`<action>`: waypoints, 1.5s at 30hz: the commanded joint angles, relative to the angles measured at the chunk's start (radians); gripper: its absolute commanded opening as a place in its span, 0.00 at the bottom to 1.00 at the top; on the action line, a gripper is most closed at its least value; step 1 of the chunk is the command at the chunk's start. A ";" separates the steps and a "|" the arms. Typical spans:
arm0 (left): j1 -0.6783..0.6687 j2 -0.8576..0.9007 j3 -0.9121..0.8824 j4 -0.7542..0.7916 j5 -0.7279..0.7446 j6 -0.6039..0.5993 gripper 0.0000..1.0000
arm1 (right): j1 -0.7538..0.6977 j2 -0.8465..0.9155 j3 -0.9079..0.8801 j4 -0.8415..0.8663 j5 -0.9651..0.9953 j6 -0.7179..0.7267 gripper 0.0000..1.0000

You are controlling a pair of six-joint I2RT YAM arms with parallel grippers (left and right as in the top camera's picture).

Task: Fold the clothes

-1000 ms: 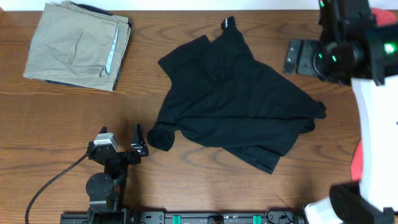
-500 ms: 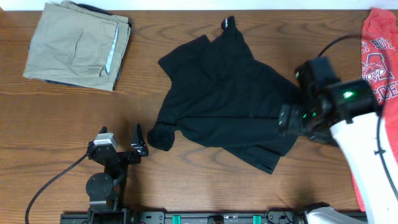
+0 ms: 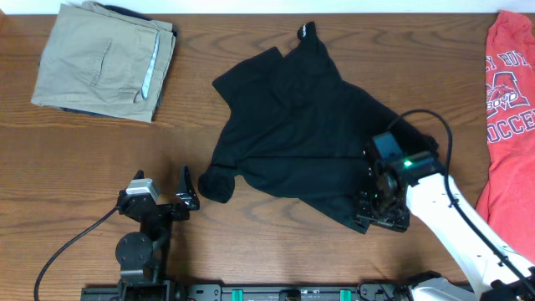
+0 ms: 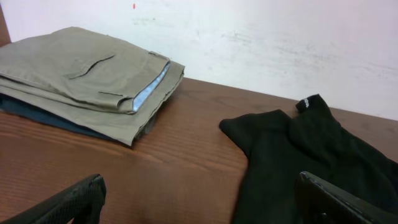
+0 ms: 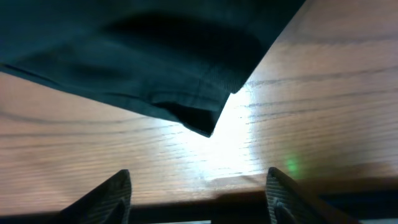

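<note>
Far left on the wooden worktop [image 3: 84, 167] lies a folded pair of khaki trousers [image 3: 104, 58], squared up with a back pocket facing up; a dark blue garment [image 4: 37, 115] shows beneath its near edge in the left wrist view. Near left, the left arm's fingers [image 4: 74, 199] stand wide apart with nothing between them, well above bare wood and just left of the shirt's near-left sleeve, not touching it. A black cable [image 3: 67, 247] runs from that arm toward the near edge. At the centre, somewhat to the right, lies the black shirt [image 3: 309, 134], unfolded and rumpled, spread slantwise from the far centre toward the near right. One sleeve is bunched into a roll at its near-left end, and a small white mark [image 3: 306, 32] shows at its far tip. The right arm's fingers [image 5: 106, 196] are down at the shirt's near-right hem. In the right wrist view they stand apart, with only bare wood between the tips, and the hem corner lies just beyond the gap. Whether either finger touches the fabric cannot be told. At the far right edge lies a red shirt [image 3: 506, 109] with white lettering, well apart from the black one.
</note>
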 commanded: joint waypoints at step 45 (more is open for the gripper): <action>0.005 -0.006 -0.019 -0.030 0.004 0.006 0.98 | -0.054 -0.150 0.121 -0.060 0.065 0.065 0.01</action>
